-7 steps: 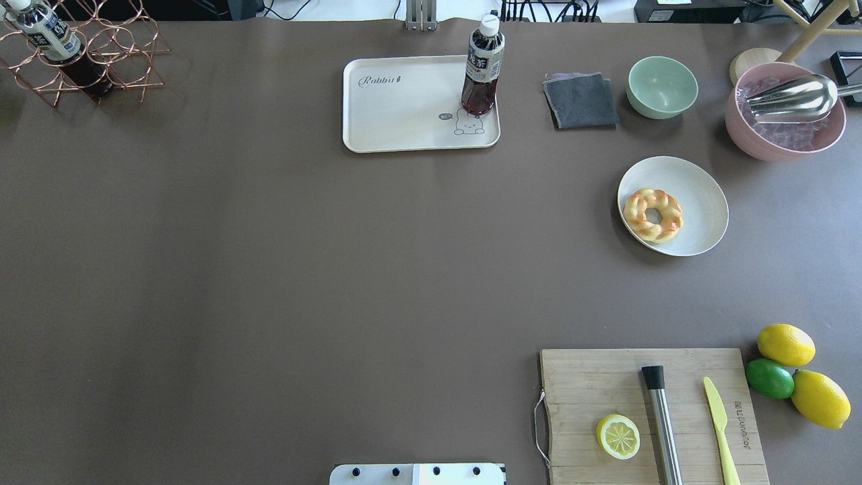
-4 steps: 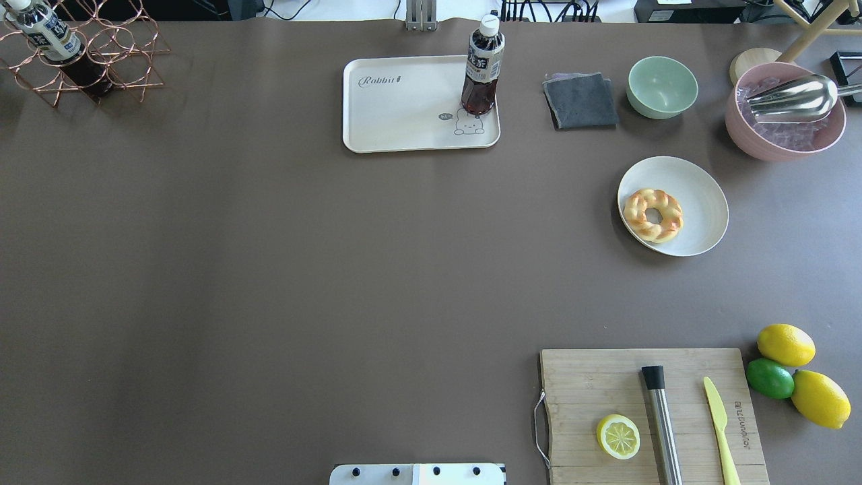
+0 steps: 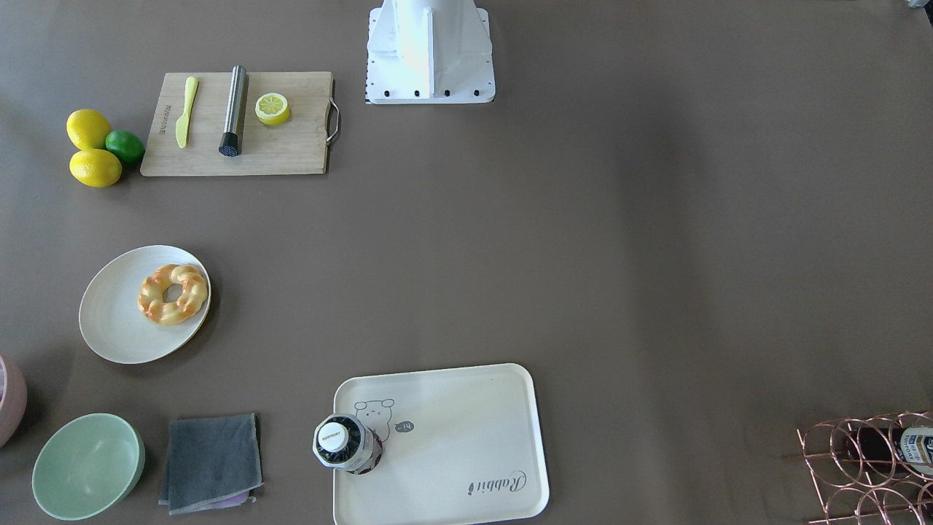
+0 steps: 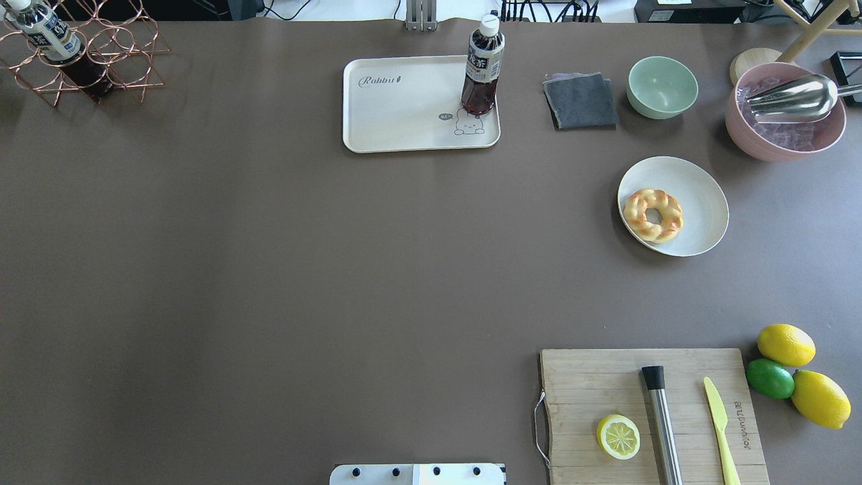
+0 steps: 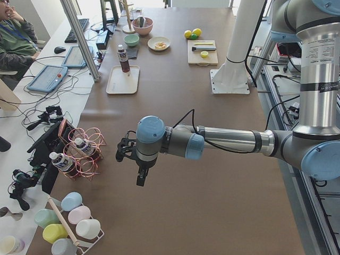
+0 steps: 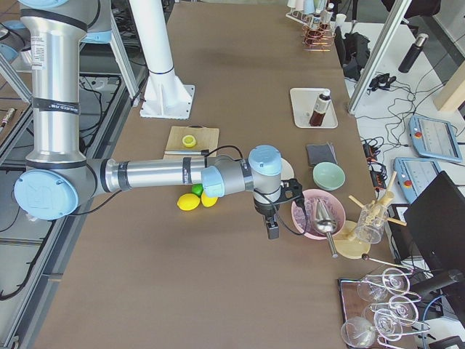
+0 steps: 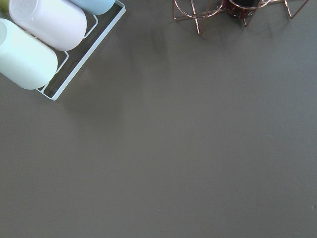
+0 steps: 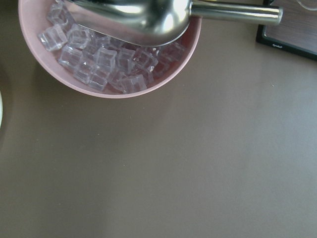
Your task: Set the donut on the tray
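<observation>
Two arms hung over opposite ends of the table, and neither had touched the donut point(image 4: 652, 215). By my reading the task stood at its first step, the approach. The donut lay flat on the left part of a round off-white plate point(image 4: 704, 202) on the robot's right half, well apart from the cream tray point(image 4: 397, 118) at the far edge. A dark tea bottle point(image 4: 482, 67) stood upright on the tray's right end by the bear drawing, with the rest of the tray bare.

The right gripper point(image 6: 272, 231) hung above bare tabletop just beside the pink bowl of ice cubes point(image 8: 114, 74) with its steel scoop point(image 8: 133, 15). The donut sat near it but apart, toward the table's middle. The left gripper point(image 5: 139, 179) hung far off by the copper bottle rack point(image 5: 85, 154). Only the side views showed the grippers, so I could not tell whether either was spread or pressed together.

The next move probably called for the right arm to travel over the plate, descend and grip the donut across its ring. It would then carry the donut to the tray's open left part, clear of the bottle.
</observation>
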